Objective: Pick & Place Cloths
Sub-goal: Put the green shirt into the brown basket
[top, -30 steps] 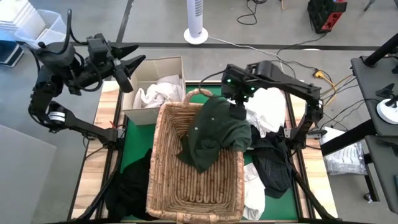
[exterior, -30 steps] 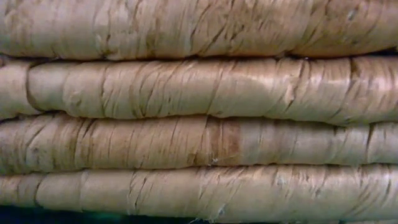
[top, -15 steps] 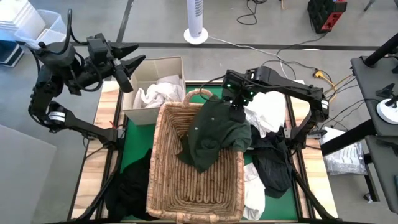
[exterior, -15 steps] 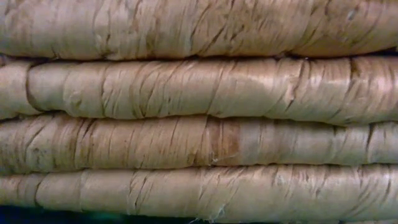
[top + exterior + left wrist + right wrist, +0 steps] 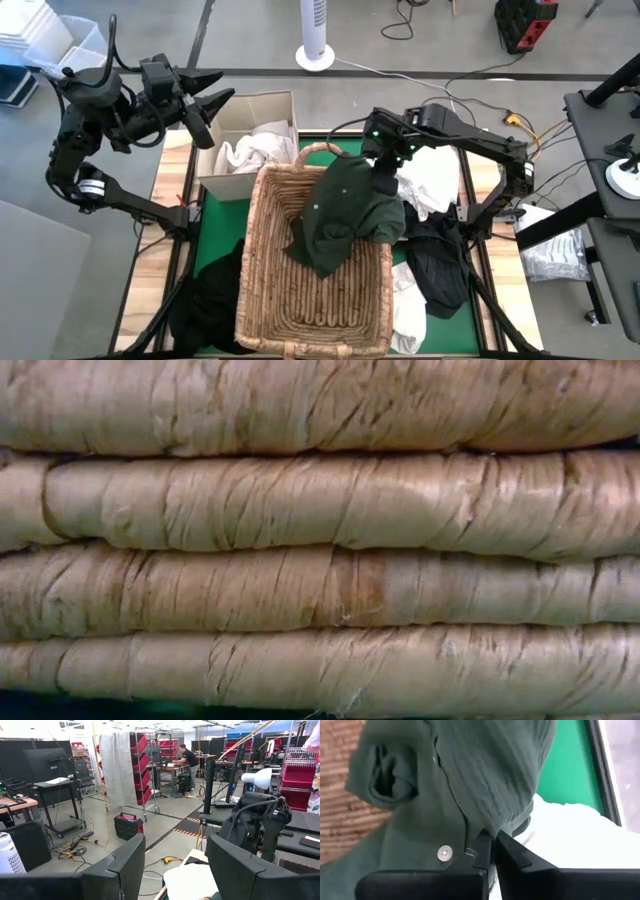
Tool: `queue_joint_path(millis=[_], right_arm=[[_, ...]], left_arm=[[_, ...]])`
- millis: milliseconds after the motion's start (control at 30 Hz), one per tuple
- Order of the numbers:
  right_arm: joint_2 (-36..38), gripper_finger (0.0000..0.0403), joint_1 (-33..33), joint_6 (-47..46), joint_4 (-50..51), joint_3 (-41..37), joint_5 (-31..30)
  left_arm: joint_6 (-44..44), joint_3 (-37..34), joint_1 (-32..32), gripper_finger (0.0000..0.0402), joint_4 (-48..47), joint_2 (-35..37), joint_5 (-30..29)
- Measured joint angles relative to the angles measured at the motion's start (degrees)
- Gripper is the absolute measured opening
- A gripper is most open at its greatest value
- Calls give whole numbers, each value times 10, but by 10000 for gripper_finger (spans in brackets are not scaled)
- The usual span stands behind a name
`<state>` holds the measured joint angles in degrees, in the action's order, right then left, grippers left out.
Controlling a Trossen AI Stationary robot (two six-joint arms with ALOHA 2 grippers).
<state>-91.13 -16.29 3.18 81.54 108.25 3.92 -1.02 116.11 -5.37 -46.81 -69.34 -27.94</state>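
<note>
A dark green cloth (image 5: 345,215) lies draped over the right rim of the wicker basket (image 5: 270,290), partly inside it. My right gripper (image 5: 383,180) points steeply down at the cloth's far right part and is shut on it (image 5: 490,847). My left gripper (image 5: 210,105) waits raised at the far left, level and open (image 5: 175,870), with nothing between its fingers. White cloths (image 5: 435,175) and black cloths (image 5: 440,260) lie on the green mat (image 5: 215,235) to the right of the basket. My right gripper pinches a fold at the dark green cloth's edge (image 5: 485,831) between its two fingertips. The fingers come from above, slanting down. The cloth rests slack on the basket's rim and on the white cloth (image 5: 570,835) beside it.
A cardboard box (image 5: 250,120) with white cloth inside stands at the basket's far left corner. Another black cloth (image 5: 210,300) lies at the basket's near left. In the low view the basket's woven wall (image 5: 320,540) fills the picture. Cables and a fan stand on the floor beyond the table.
My right arm's elbow has swung a little toward the table's right edge, while its gripper has stayed at the dark green cloth. The cloth lies as before.
</note>
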Motion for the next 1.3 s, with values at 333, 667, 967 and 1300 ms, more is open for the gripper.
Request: queue_joint_path(millis=[333, 667, 967, 1300], right_arm=[[25, 9, 13, -40, -55, 107, 7], [34, 9, 68, -62, -252, 176, 26], [21, 9, 111, -63, -416, 177, 79], [6, 9, 121, -108, -482, 177, 206]], left_arm=[[0, 0, 0, 190, 0, 0, 0], [-4, 0, 0, 190, 0, 0, 0], [-6, 0, 0, 190, 0, 0, 0], [-6, 0, 0, 190, 0, 0, 0]])
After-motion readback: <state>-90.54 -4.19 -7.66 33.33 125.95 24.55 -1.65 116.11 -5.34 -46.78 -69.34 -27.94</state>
